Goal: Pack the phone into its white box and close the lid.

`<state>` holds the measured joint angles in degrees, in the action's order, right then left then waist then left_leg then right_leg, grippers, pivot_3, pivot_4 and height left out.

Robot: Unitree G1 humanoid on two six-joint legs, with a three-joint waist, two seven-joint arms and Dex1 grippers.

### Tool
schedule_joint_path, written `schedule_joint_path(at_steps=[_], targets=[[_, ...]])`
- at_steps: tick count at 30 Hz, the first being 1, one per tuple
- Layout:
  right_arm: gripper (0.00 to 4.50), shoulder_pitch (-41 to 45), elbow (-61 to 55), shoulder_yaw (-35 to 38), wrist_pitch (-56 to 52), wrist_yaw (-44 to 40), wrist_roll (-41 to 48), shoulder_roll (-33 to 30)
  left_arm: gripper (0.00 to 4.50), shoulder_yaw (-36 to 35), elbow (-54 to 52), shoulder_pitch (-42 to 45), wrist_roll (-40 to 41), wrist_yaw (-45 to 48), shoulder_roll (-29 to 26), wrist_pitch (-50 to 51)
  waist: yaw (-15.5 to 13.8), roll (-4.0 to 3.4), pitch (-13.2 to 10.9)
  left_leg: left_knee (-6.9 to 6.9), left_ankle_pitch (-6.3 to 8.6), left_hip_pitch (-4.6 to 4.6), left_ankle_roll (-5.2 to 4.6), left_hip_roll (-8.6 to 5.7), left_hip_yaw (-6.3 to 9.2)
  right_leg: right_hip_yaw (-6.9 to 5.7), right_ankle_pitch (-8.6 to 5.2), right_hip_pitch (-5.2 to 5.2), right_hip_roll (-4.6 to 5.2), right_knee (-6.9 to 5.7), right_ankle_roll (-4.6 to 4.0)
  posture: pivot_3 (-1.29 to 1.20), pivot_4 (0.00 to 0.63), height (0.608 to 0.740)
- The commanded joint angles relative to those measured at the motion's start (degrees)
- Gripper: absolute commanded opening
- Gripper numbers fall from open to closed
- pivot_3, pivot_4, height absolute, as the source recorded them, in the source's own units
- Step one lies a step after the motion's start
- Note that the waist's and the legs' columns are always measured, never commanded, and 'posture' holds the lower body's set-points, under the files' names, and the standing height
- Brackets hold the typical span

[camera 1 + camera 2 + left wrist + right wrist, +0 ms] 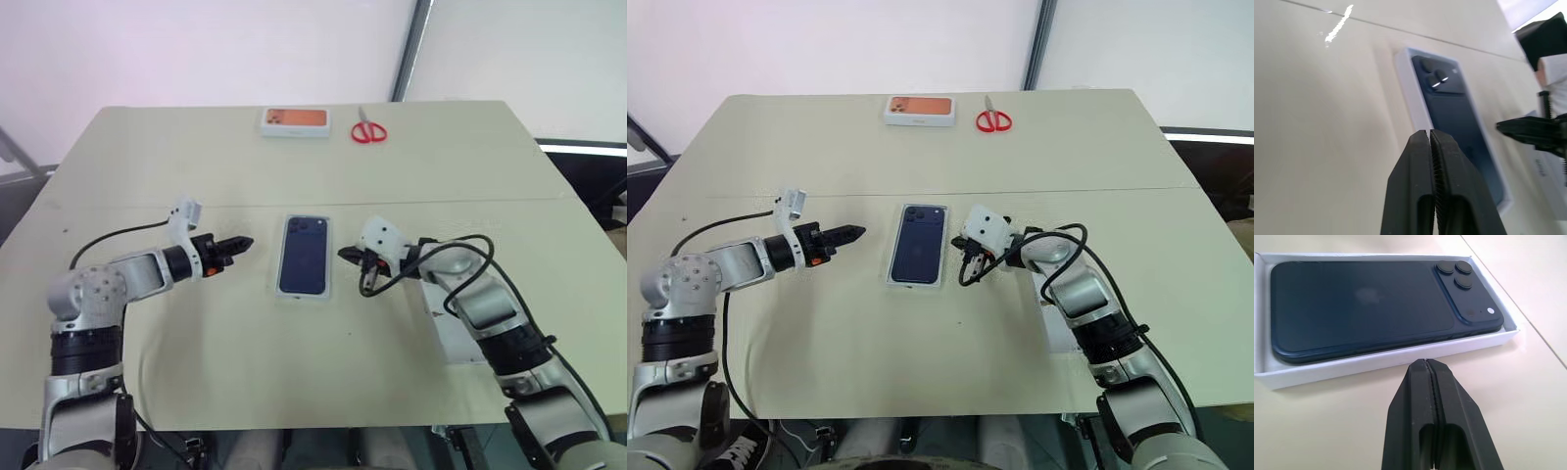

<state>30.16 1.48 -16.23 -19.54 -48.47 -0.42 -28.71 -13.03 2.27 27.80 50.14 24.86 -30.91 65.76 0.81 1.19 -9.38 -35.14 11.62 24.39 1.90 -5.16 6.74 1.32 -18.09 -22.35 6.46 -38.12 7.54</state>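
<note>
The dark navy phone (304, 253) lies back up inside the shallow white box (304, 296) at the middle of the table, its camera cluster at the far end. My left gripper (243, 243) hovers to the left of the box, shut and empty, pointing toward it. On the box's right side my right gripper (345, 255) is also shut and empty, its tip close to the long wall of the box (1376, 362). Neither touches the phone (1361, 303). The greyish-white lid (449, 341) lies on the table at the right, partly hidden under my right forearm.
An orange-faced white box (295, 120) and red scissors (368, 130) sit near the table's far edge. A seam runs across the tabletop just beyond the phone. Bare table lies in front of the white box and to its left.
</note>
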Motion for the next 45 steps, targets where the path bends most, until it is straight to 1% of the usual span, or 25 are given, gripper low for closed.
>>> schedule_joint_path(at_steps=[1,5,7,9,12,15,19,27,32,36,45], targets=[[0.00,1.0,0.4,-0.5,1.6,1.2,-1.4,0.7,0.03,2.1,-1.2,0.4,-2.4,1.4,0.8,-2.1,0.0,0.00,0.0,0.00,0.00,0.00,0.01,0.00,0.00,0.00,0.00,-0.01,0.00,0.00,0.00,0.00,0.150,0.740],[0.00,0.7,1.0,-1.0,2.2,1.4,-2.0,1.3,0.03,8.0,-1.9,0.2,-6.3,3.0,3.3,-4.4,-0.1,0.00,0.0,-0.01,0.00,0.00,0.00,0.00,0.00,0.00,0.00,0.01,0.00,0.00,0.00,0.00,0.150,0.740],[0.00,0.6,1.1,-1.4,2.8,1.3,-2.7,1.0,0.03,10.1,-1.6,0.3,-7.0,3.9,4.8,-4.2,-0.1,0.00,0.0,-0.02,0.00,0.00,0.00,-0.01,0.00,0.00,0.00,0.02,0.01,0.00,0.00,0.00,0.150,0.740],[0.00,0.4,1.1,-1.2,2.7,1.1,-2.8,0.7,0.03,13.9,-1.5,0.0,-9.4,5.5,5.3,-5.2,0.0,0.00,0.0,-0.02,0.00,0.01,0.00,-0.01,0.00,0.00,0.00,0.01,0.00,0.00,0.00,0.00,0.150,0.740],[0.00,-0.5,-0.2,-0.5,1.5,-0.2,-2.2,-0.5,0.03,16.7,-2.5,0.1,-10.1,7.2,7.3,-5.3,-0.1,-0.01,0.0,-0.01,0.00,0.00,0.00,-0.01,0.00,0.00,0.00,0.02,0.00,-0.01,0.00,0.00,0.150,0.740],[0.00,-2.7,-2.5,0.4,0.3,-1.7,-1.7,-3.0,0.03,17.6,-3.1,0.9,-10.3,7.7,10.0,-5.0,-0.6,0.00,0.0,-0.06,0.04,0.01,-0.07,-0.07,0.02,-0.03,0.00,0.09,0.05,0.01,0.01,0.00,0.150,0.740],[0.00,-7.0,-7.4,2.4,-2.3,-3.5,-0.6,-7.0,0.03,19.5,-1.6,2.4,-12.8,8.6,12.3,-6.5,-1.5,0.00,0.0,-0.12,0.05,0.01,-0.10,-0.09,0.02,-0.04,0.00,0.12,0.07,0.01,0.01,0.00,0.150,0.740],[0.00,-14.8,-16.1,7.3,-7.3,-4.3,1.4,-13.3,0.03,22.4,1.7,5.1,-15.8,10.5,17.8,-8.2,-1.6,0.00,0.0,-0.14,0.05,0.01,-0.12,-0.10,0.02,-0.07,0.00,0.16,0.08,0.01,0.02,0.00,0.150,0.740],[0.00,-17.3,-16.0,10.4,-7.1,-3.2,1.4,-15.9,0.03,23.8,2.1,5.3,-17.1,11.7,19.6,-8.3,-1.5,0.01,0.0,-0.15,0.06,0.01,-0.14,-0.10,0.01,-0.08,-0.01,0.17,0.08,0.02,0.02,0.00,0.150,0.740],[0.00,-17.5,-15.9,10.8,-7.0,-2.8,1.4,-16.2,0.03,24.7,2.6,5.2,-18.1,12.3,19.9,-9.0,-1.5,0.02,0.0,-0.15,0.06,0.01,-0.14,-0.09,0.01,-0.08,-0.01,0.17,0.08,0.02,0.02,0.00,0.150,0.740],[0.00,-16.7,-16.7,9.2,-7.5,-3.1,1.9,-15.3,0.03,23.4,3.2,4.9,-19.6,12.2,20.2,-9.1,-1.5,0.02,0.0,-0.16,0.06,0.00,-0.14,-0.08,0.01,-0.08,-0.01,0.17,0.07,0.01,0.02,0.00,0.150,0.740]])
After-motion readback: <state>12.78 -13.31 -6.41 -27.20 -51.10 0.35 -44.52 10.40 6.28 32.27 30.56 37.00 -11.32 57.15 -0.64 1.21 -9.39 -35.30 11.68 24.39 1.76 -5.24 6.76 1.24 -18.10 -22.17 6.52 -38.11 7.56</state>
